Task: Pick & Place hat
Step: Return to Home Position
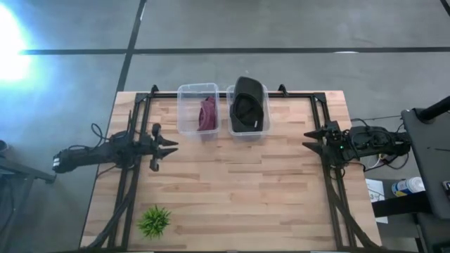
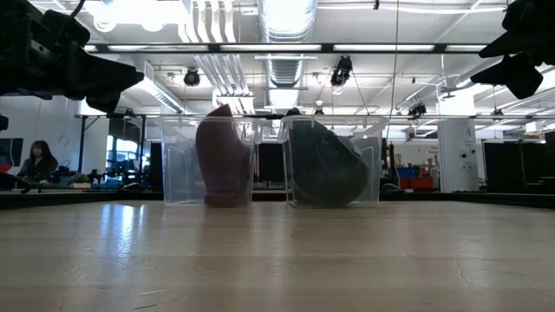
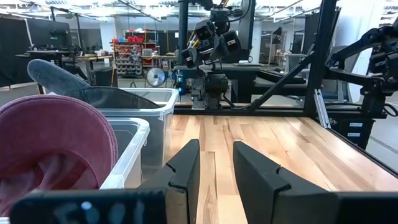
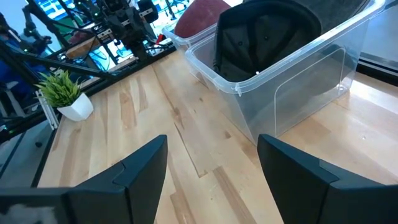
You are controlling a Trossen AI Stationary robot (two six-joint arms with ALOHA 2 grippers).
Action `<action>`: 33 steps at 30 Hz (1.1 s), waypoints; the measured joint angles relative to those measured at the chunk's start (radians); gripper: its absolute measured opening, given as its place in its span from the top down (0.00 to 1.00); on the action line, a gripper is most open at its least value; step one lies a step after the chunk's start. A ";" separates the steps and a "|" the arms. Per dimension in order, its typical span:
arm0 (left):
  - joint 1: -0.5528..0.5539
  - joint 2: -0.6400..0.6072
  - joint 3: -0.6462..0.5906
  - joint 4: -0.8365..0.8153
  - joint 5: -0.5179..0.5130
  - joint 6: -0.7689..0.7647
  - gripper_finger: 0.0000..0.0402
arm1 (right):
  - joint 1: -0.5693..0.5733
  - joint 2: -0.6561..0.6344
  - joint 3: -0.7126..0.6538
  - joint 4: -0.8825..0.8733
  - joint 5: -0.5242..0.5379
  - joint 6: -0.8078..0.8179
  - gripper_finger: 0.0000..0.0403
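A dark grey cap (image 1: 247,105) sits in the right clear bin (image 1: 247,131) at the table's far side; it also shows in the right wrist view (image 4: 267,34) and the low view (image 2: 328,165). A maroon hat (image 1: 207,112) sits in the left clear bin (image 1: 188,126), seen too in the left wrist view (image 3: 53,149). My left gripper (image 1: 172,146) hovers open and empty at the table's left side, pointing right. My right gripper (image 1: 308,139) hovers open and empty at the right side, pointing left.
A small potted green plant (image 1: 154,221) stands near the table's near left corner. A dark metal frame (image 1: 320,105) runs along the far edge and both sides. Bare wood lies between the two grippers (image 1: 239,176).
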State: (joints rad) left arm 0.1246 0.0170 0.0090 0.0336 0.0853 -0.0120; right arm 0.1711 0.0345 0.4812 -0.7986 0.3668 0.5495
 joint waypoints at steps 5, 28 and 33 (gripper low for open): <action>0.000 0.000 0.000 0.001 0.000 0.000 0.77 | 0.000 0.000 0.000 0.000 0.000 0.000 0.40; 0.000 0.000 0.001 0.010 -0.006 0.000 0.77 | 0.073 0.002 -0.063 0.354 -0.001 -0.178 0.38; 0.000 0.000 0.002 0.010 -0.006 0.000 0.77 | 0.073 0.000 -0.225 0.700 -0.017 -0.381 0.38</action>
State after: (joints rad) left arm 0.1246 0.0174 0.0105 0.0433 0.0796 -0.0116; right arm 0.2440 0.0345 0.2560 -0.0982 0.3495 0.1689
